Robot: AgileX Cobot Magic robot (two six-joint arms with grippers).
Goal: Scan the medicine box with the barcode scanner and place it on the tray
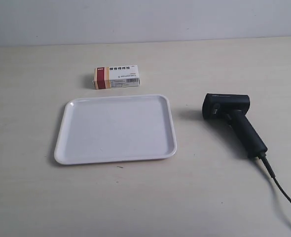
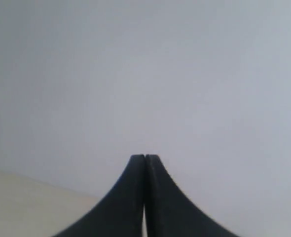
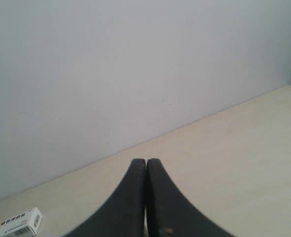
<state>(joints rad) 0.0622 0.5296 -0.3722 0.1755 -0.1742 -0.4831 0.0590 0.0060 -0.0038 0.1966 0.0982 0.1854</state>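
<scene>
The medicine box point(image 1: 117, 76), white with a red and tan end, lies on the table just behind the tray point(image 1: 71, 148). A corner of the box point(image 3: 22, 223) also shows in the right wrist view. The white tray holds nothing. To its right the black barcode scanner point(image 1: 234, 121) lies on its side, head toward the tray, cable point(image 1: 283, 197) trailing to the front right. No arm shows in the exterior view. My left gripper point(image 2: 145, 157) is shut, empty, facing the wall. My right gripper point(image 3: 146, 161) is shut and empty above the table.
A pale wooden table point(image 1: 209, 64) carries everything, and a plain grey-white wall point(image 1: 145, 19) runs along its far edge. Nothing else stands on it.
</scene>
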